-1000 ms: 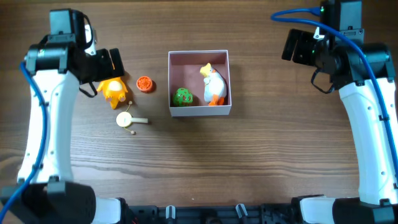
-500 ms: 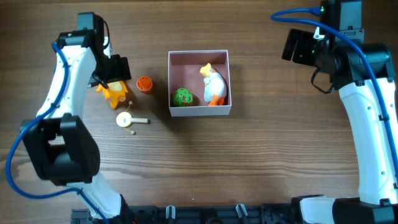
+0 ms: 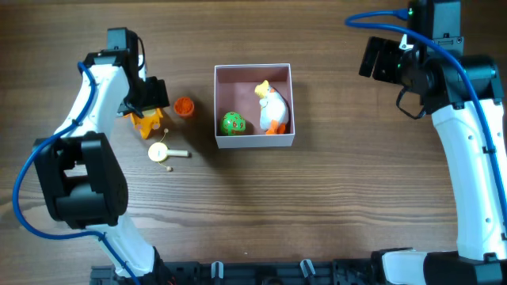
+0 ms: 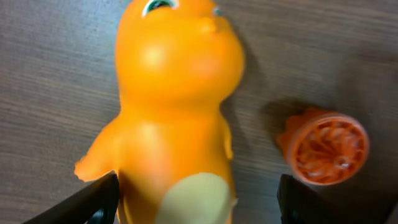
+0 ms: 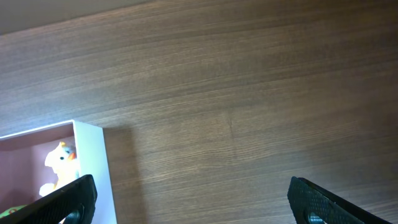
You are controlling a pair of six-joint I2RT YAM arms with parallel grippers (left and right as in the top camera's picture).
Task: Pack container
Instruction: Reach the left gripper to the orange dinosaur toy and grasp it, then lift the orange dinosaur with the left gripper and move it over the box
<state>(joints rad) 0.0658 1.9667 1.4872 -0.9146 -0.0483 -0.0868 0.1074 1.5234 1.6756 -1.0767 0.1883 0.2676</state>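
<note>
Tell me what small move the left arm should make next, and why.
Probably close the left gripper on the orange plastic creature figure: its open fingers straddle the figure, which lies on the wooden table outside the white-walled square container, where a green round toy and a white bird toy already sit.

The left arm [image 3: 89,101] and the right arm [image 3: 475,174] are built of smooth, rounded white links joined by bulky black housings; a bright blue cable [image 3: 17,198] loops beside the left one; another blue cable [image 3: 376,14] arcs towards the right one's black upper block, where a small green light [image 3: 411,12] glows. The left fingers [image 4: 93,202] and the right fingers [image 5: 68,199] show in the wrist views as dark, matte wedges with straight edges.
</note>
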